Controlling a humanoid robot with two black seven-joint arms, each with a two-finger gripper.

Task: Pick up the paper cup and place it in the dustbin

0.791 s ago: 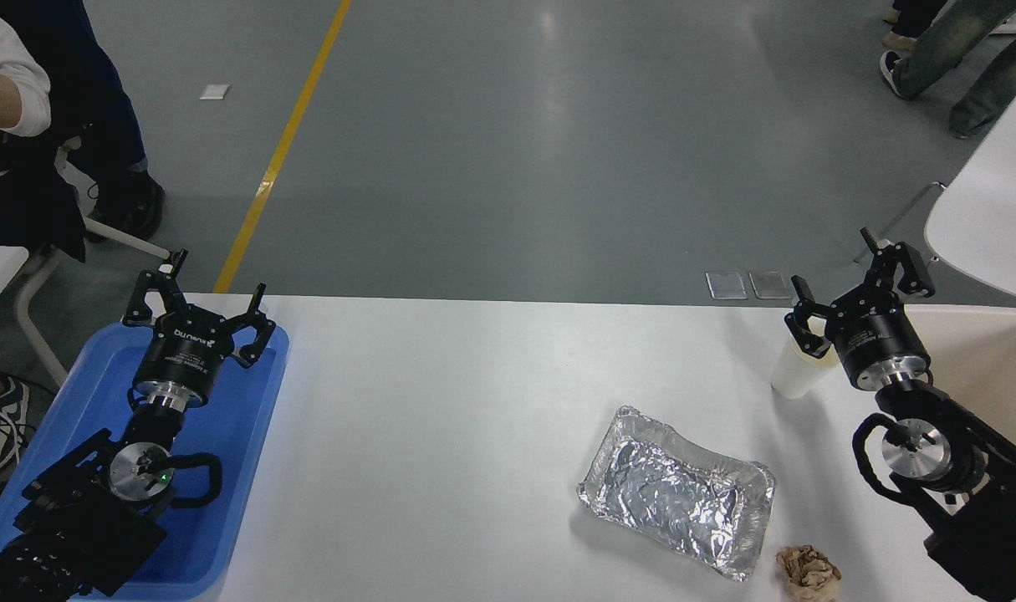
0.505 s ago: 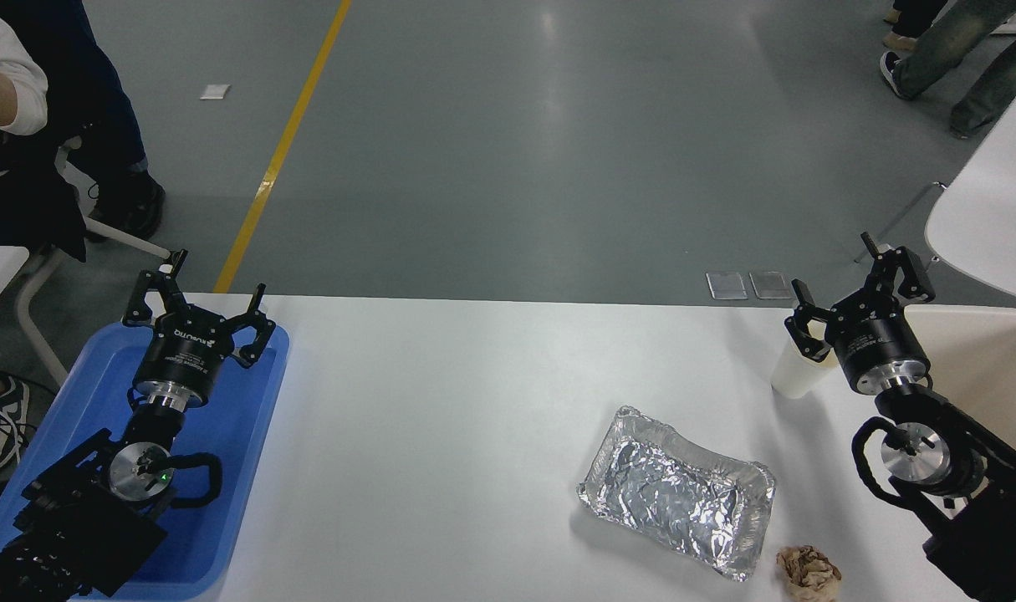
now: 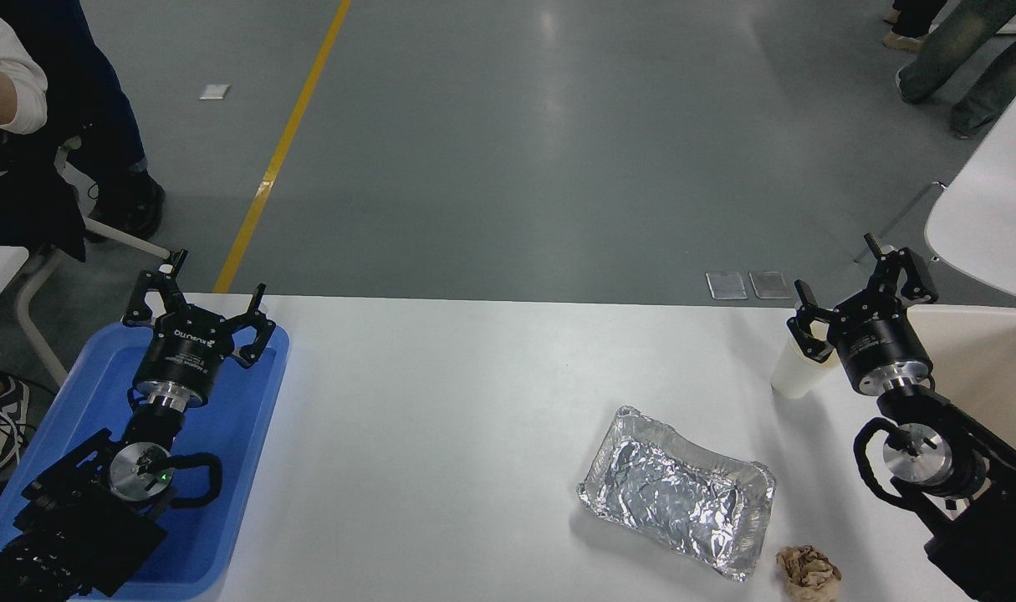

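At the lower left of the frame, the left end effector [image 3: 196, 294] hangs parked over the blue plastic tray [image 3: 248, 418], fingers spread and released. Right of center on the white counter [image 3: 441, 418] lies the silver foil tray [image 3: 676, 492], a crumpled brown paper ball [image 3: 807, 570] below it. At the right, the right end effector [image 3: 860, 280], fingers spread, hovers well above the counter, not around the paper cup [image 3: 796, 374]. The dustbin [image 3: 988, 351] sits at the right edge.
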